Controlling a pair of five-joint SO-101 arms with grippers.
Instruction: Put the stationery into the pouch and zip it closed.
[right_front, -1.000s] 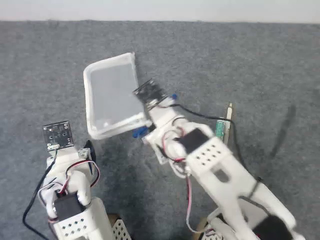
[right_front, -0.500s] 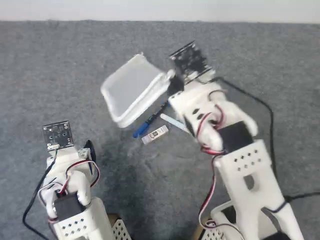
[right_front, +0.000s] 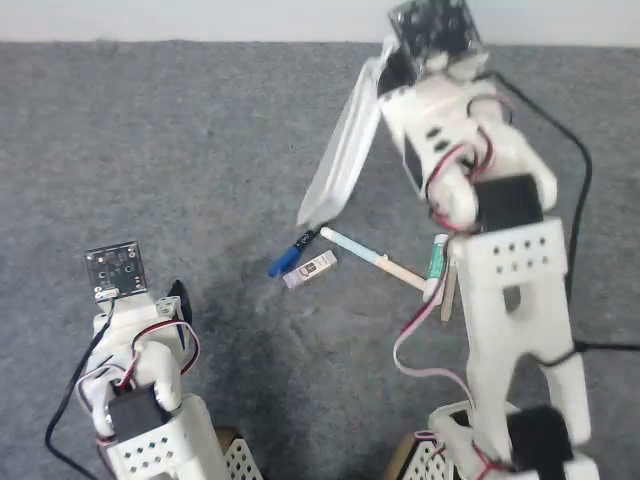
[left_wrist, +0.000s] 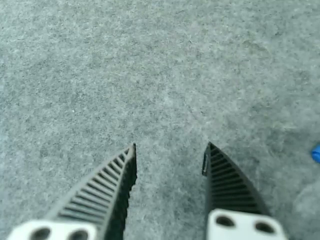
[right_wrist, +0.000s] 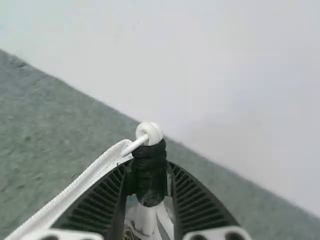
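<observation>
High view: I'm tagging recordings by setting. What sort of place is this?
Probably a robotics test bench: grey felt-covered table, white arms with exposed wiring, plain pale wall behind.

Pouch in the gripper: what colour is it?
The pouch is translucent white, best seen in the high view.
</observation>
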